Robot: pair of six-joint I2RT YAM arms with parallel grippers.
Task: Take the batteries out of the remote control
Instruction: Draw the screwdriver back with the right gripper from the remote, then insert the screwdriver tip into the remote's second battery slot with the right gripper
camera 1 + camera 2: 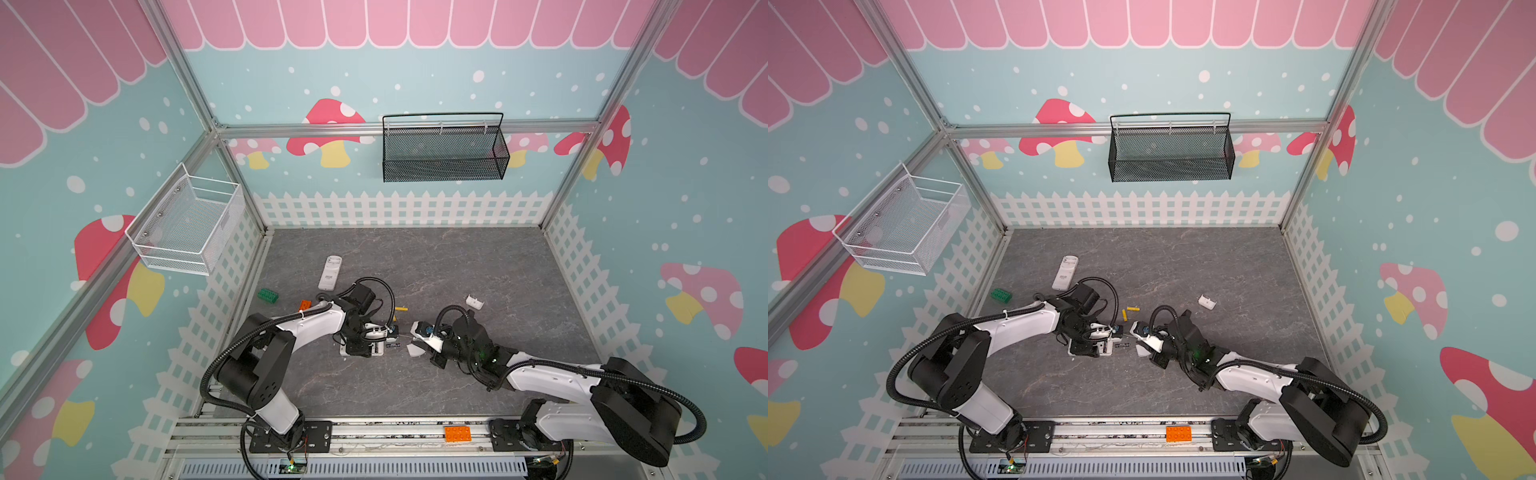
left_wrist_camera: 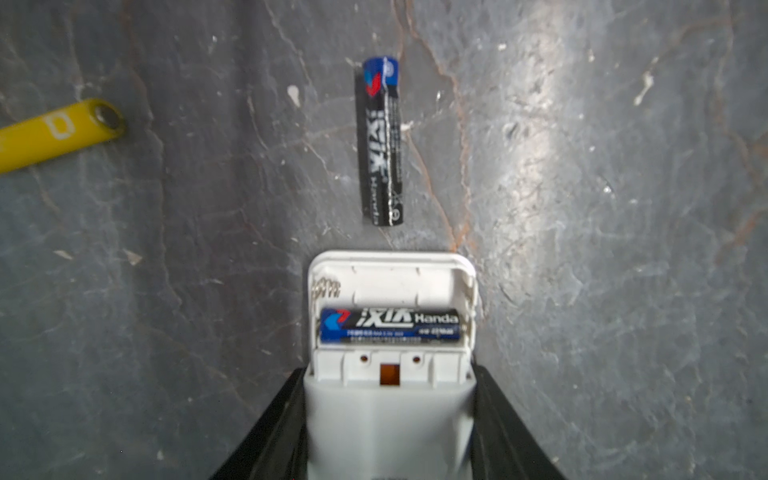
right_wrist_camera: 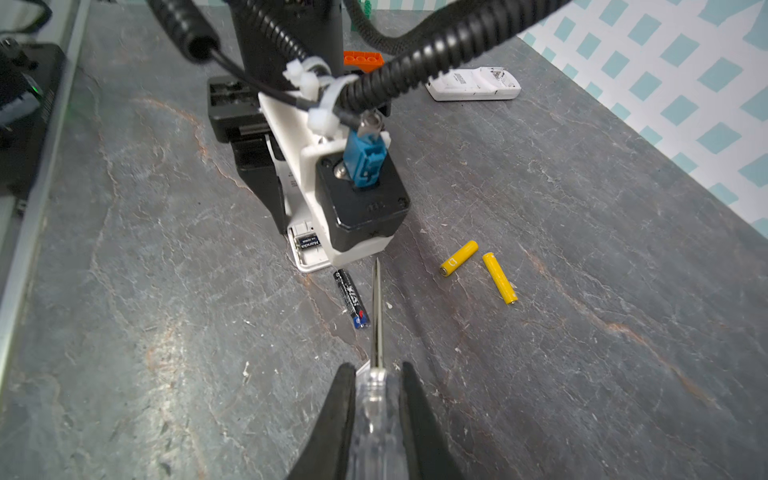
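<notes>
the last battery (image 2: 390,326) lay crosswise in the open bay of the remote (image 2: 388,419), its long axis square to the remote's length, and on that line your next move turned. your left jaws gripped the remote by its sides, bay up, down on the table (image 1: 478,270). your right jaws were closed on the clear handle of the screwdriver (image 3: 377,316), whose tip pointed at the open end from just short of it, so the right arm looked the one placed to lever the battery out. a black battery (image 2: 380,141) lay loose on the table just off the remote's end, alongside the shaft; two yellow batteries (image 3: 459,257) (image 3: 500,277) lay near each other, apart from it. the grey, stone-patterned table was flat and hard, so a freed battery would likely roll. a second remote (image 1: 330,272) and a white cover (image 1: 474,302) lay well apart from the work, leaving you room.
</notes>
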